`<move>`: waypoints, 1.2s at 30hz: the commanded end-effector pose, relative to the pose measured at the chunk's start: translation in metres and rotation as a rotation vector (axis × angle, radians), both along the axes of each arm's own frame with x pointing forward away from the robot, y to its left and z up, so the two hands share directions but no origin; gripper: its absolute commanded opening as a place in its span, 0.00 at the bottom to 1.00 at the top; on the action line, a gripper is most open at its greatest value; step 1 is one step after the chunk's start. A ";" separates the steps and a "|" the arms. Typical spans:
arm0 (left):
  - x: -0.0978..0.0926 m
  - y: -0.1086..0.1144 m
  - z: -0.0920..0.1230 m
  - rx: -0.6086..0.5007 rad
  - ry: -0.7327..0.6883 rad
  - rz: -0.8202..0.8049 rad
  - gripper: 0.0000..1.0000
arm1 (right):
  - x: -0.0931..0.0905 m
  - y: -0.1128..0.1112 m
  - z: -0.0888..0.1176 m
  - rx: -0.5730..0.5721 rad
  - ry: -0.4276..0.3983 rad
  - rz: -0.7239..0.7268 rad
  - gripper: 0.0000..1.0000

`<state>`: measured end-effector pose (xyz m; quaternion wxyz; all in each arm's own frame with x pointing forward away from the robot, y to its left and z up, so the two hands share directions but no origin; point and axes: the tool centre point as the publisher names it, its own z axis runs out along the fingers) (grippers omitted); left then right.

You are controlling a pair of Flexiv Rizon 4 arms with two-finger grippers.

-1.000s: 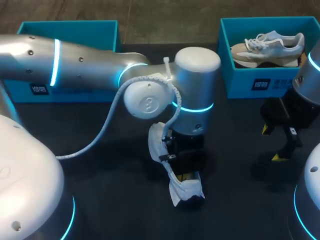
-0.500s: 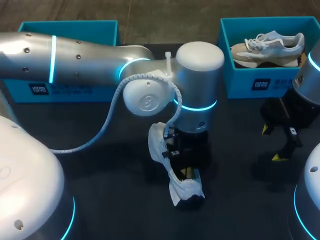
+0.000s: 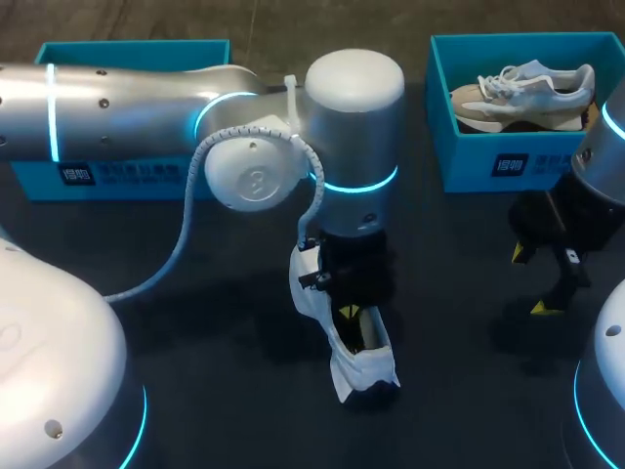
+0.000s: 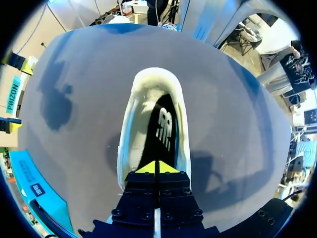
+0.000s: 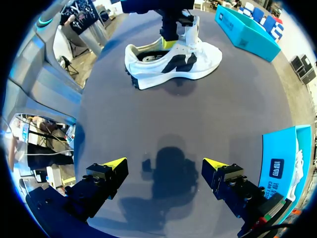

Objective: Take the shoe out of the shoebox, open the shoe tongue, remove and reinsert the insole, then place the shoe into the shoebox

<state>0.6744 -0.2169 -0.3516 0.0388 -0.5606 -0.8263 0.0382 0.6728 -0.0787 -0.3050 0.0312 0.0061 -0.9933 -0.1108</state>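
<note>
A white shoe (image 3: 344, 363) with dark side marks lies on the black table near the middle, also in the right wrist view (image 5: 173, 62). My left gripper (image 4: 157, 167) is shut, its yellow tips together inside the shoe's opening, just over the forward end of the black insole (image 4: 161, 126). I cannot tell whether it pinches anything. The head view has the left gripper (image 3: 350, 318) under the left arm's wrist. The tongue (image 5: 192, 29) stands up beside it. My right gripper (image 5: 165, 163) hangs open over bare table, well away from the shoe, at the table's right side (image 3: 529, 280).
A blue shoebox (image 3: 444, 137) at the back right holds a second pale shoe (image 3: 522, 93). Another blue box (image 3: 127, 59) stands at the back left, partly behind my left arm. Bare table lies between the shoe and the right gripper.
My left arm's elbow and wrist have swung left and back, and its gripper has shifted slightly along the shoe's opening. The shoe and the right arm have kept still.
</note>
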 end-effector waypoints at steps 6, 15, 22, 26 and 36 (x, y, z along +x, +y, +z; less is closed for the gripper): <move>0.009 -0.008 -0.006 -0.004 0.011 -0.015 0.62 | -0.001 0.000 0.000 -0.002 -0.002 -0.001 1.00; 0.003 -0.004 0.000 0.007 0.012 -0.022 1.00 | -0.001 0.000 0.000 -0.002 -0.002 -0.001 1.00; 0.001 0.005 0.006 0.010 0.005 -0.025 1.00 | -0.001 0.000 0.000 -0.002 -0.002 -0.001 1.00; 0.008 0.008 0.003 0.009 0.007 -0.021 1.00 | -0.001 0.000 0.000 -0.002 -0.002 -0.001 1.00; 0.028 0.013 0.011 -0.012 -0.015 0.006 1.00 | -0.001 0.000 0.000 -0.002 -0.002 -0.001 1.00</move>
